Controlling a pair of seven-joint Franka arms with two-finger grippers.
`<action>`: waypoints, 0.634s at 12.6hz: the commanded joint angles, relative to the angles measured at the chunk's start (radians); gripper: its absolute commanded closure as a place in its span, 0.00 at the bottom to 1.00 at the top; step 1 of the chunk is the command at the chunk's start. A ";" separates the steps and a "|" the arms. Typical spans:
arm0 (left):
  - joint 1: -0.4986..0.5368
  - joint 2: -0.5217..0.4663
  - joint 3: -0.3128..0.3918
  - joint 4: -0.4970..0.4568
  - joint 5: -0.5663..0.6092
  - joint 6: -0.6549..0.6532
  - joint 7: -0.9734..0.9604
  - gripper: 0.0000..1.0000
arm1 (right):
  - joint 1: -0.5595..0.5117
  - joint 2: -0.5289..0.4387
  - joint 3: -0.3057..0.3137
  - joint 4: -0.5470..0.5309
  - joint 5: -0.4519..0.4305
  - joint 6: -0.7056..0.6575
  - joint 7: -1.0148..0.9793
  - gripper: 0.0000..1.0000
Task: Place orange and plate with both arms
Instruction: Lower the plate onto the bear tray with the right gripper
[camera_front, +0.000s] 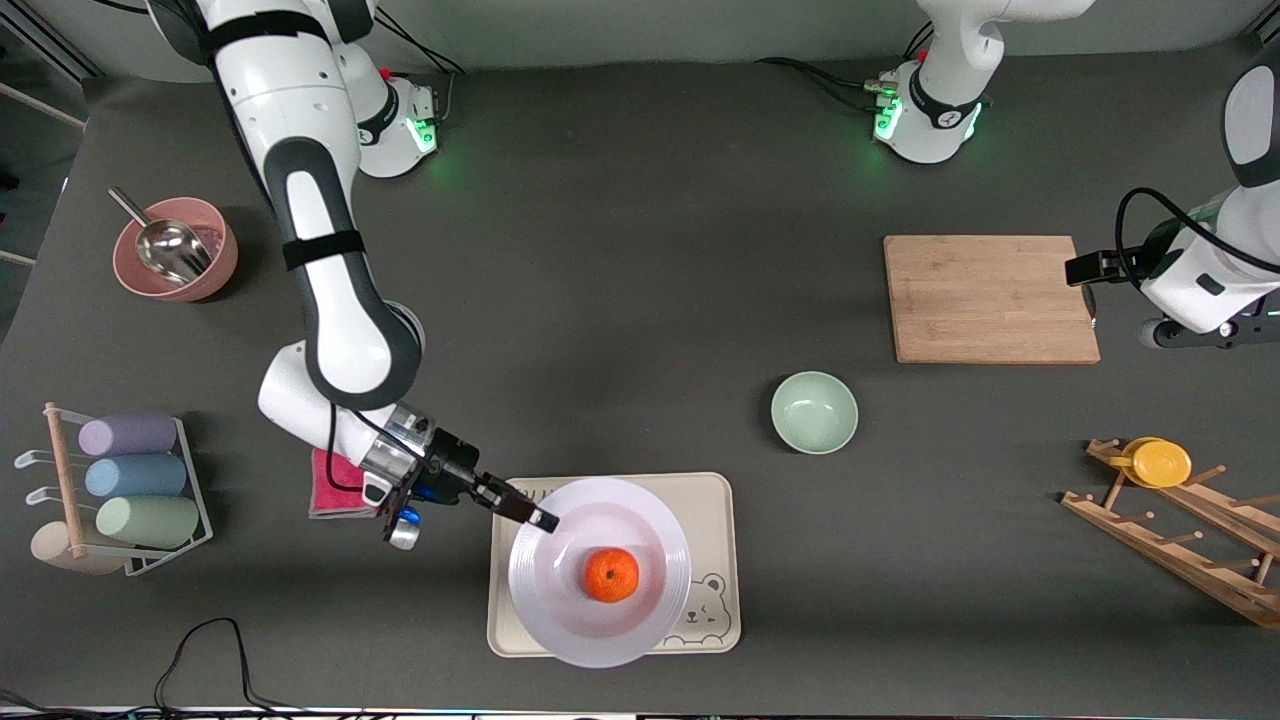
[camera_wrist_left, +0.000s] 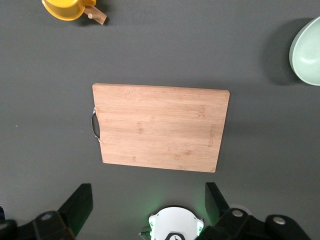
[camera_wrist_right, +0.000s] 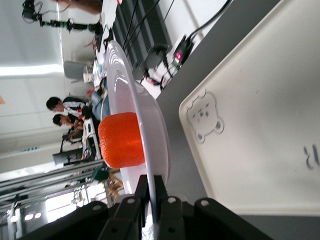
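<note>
**Inspector:** Report on the right gripper (camera_front: 540, 520).

**Assistant:** It is clamped on the rim of the plate (camera_front: 598, 585), at the edge toward the right arm's end of the table. In the right wrist view the two fingers (camera_wrist_right: 142, 192) are pressed together on the thin white rim (camera_wrist_right: 162, 172), one on each face.

**Inspector:** Where does the plate stand?

**Assistant:** Over the beige bear tray (camera_front: 712, 520). The right wrist view shows the plate (camera_wrist_right: 150, 130) raised off the tray (camera_wrist_right: 260, 125), with open air between them (only the gripper holds it). The plate's edge nearest the front camera reaches past the tray's border.

**Inspector:** And the orange?

**Assistant:** The orange (camera_front: 611, 575) sits in the plate's shallow centre, touching nothing else. The right wrist view shows the orange (camera_wrist_right: 121, 140) resting against the plate's inner surface.

**Inspector:** The left gripper?

**Assistant:** The left arm waits at its own end of the table. The left gripper (camera_wrist_left: 147, 205) hangs above the table beside the wooden cutting board (camera_wrist_left: 160, 127), its fingers spread wide apart and holding nothing.

**Inspector:** Other items noted?

**Assistant:** A pale green bowl (camera_front: 814, 412) sits between the tray and the cutting board (camera_front: 990, 298), well apart from both. A pink bowl (camera_front: 175, 250) holding a metal scoop (camera_front: 165, 243) stands toward the right arm's end.
</note>
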 joint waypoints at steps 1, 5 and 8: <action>-0.013 0.009 0.005 0.016 0.012 -0.006 -0.011 0.00 | 0.004 0.135 -0.006 0.154 0.012 0.057 0.045 1.00; -0.013 0.008 0.005 0.015 0.012 -0.006 -0.009 0.00 | 0.002 0.231 -0.006 0.215 -0.074 0.058 0.076 1.00; -0.013 0.009 0.005 0.015 0.012 -0.006 -0.009 0.00 | 0.001 0.270 -0.004 0.237 -0.071 0.058 0.076 1.00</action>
